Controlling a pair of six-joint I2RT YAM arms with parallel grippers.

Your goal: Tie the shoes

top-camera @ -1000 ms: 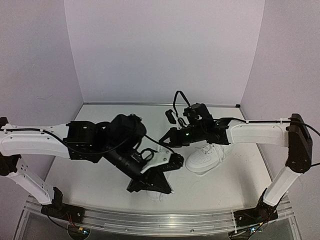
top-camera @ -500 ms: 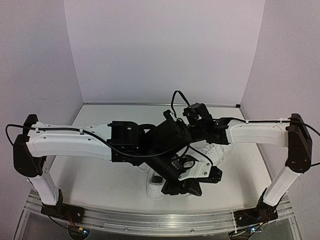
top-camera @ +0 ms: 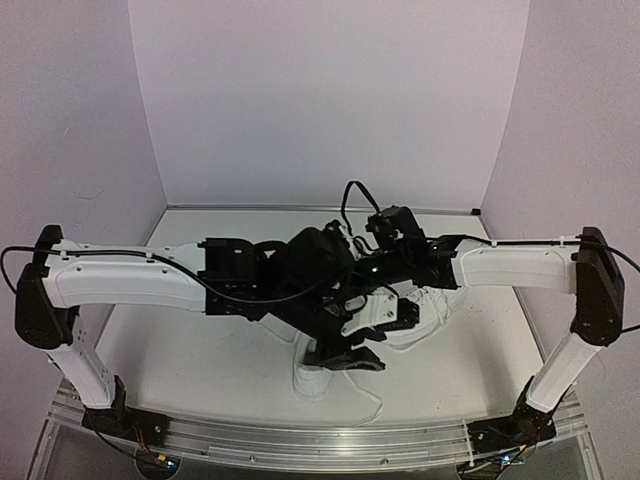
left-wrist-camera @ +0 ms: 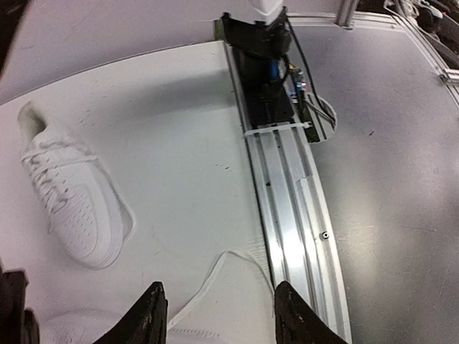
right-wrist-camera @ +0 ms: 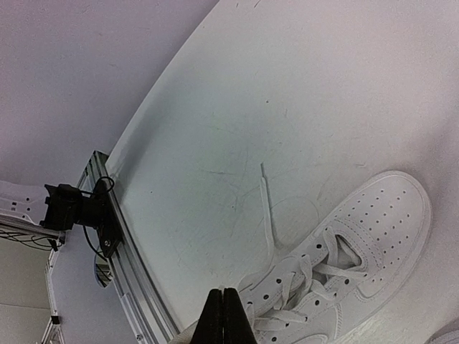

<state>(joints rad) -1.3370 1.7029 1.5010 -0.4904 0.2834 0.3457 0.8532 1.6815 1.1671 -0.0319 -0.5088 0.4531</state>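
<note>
Two white shoes lie on the table. In the top view the near shoe (top-camera: 311, 380) is half hidden under my left arm and the other shoe (top-camera: 428, 312) lies to the right. My left gripper (left-wrist-camera: 220, 317) is open and low over the table. A loose white lace (left-wrist-camera: 204, 290) lies on the table between its fingers, untouched. In the left wrist view the other shoe (left-wrist-camera: 75, 204) lies flat to the left. My right gripper (right-wrist-camera: 222, 307) is shut just over a shoe (right-wrist-camera: 351, 265), with a small white bit of lace at its tips.
The aluminium rail (left-wrist-camera: 287, 208) runs along the table's near edge, close to the left gripper's right finger. The right arm's base (left-wrist-camera: 264, 54) stands on it. Another free lace end (right-wrist-camera: 266, 204) lies straight on the table beside the shoe. Purple walls close in the table.
My left arm swung right across the table, then drew back a little. Its gripper went from shut to open and let go of the lace. The right arm stayed put.
</note>
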